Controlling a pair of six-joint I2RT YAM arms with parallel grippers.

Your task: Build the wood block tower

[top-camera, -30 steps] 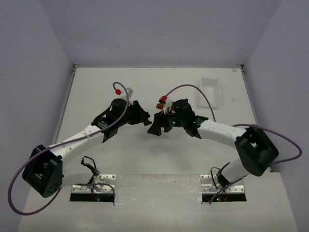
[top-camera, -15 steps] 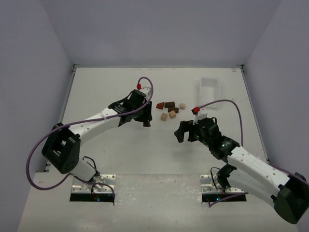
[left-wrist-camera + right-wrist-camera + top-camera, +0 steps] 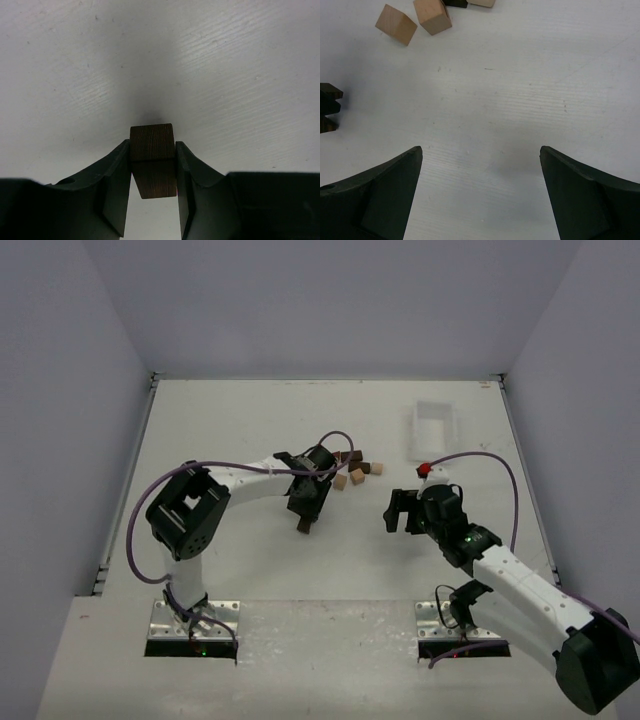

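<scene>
The left gripper [image 3: 152, 149] is closed on a dark brown block [image 3: 152, 167]; both fingers [image 3: 116, 185] press flat against opposite sides of the block, which projects past the fingertips. The top view places this block [image 3: 303, 525] near the centre of the table [image 3: 230, 420]; whether it touches the surface cannot be determined. The remaining wood blocks [image 3: 356, 476], tan and dark brown, lie loose in a small cluster just beyond the left gripper, unstacked. The right gripper [image 3: 480, 150] is spread wide and holds nothing, positioned over bare table near the cluster. Three tan blocks [image 3: 396, 24] appear at the top of its wrist view. A white tray [image 3: 432, 428] sits further back on the right.
</scene>
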